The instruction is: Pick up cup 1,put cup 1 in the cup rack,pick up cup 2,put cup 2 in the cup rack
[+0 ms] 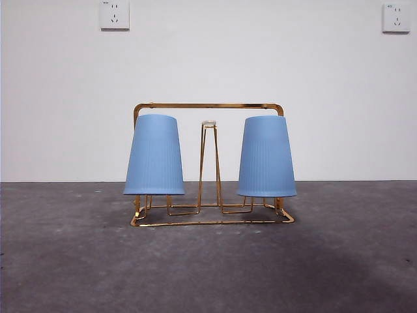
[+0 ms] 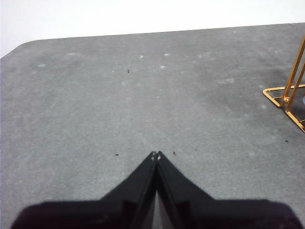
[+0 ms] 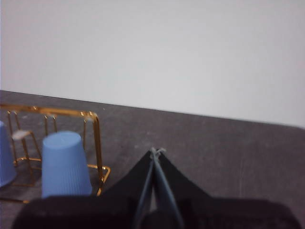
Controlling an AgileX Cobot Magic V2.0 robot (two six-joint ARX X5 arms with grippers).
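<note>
1. Black and pressed tip to tip, my left gripper [image 2: 156, 154] is closed on nothing; its jaws meet in a point over the bare grey table [image 2: 119, 105].
2. My right gripper [image 3: 157, 151] is the same: both jaws closed against each other, nothing between them, held above the table to one side of the rack.
3. From my left wrist, only one gold corner of the cup rack [image 2: 287, 98] shows at the picture's edge, well apart from my left jaws.
4. From my right wrist, the rack's arched end and one upside-down blue cup [image 3: 64, 164] sit near my right jaws but do not touch them. A sliver of the other blue cup [image 3: 4, 157] shows at the edge of that view.
5. In the front view neither of my arms appears. The cup rack [image 1: 210, 105] stands on the table with its rectangular base flat and its handle bar level across the top.
6. Both cups hang mouth-down on the rack, one cup [image 1: 154, 155] at one end and the other [image 1: 266, 157] at the opposite end, their rims clear of the base wire.
7. Between the two cups one narrow wire prong [image 1: 208, 163] rises bare, with a pale tip on top.
8. Behind everything is a white wall [image 1: 208, 59] with two wall sockets [image 1: 115, 14] high up.
</note>
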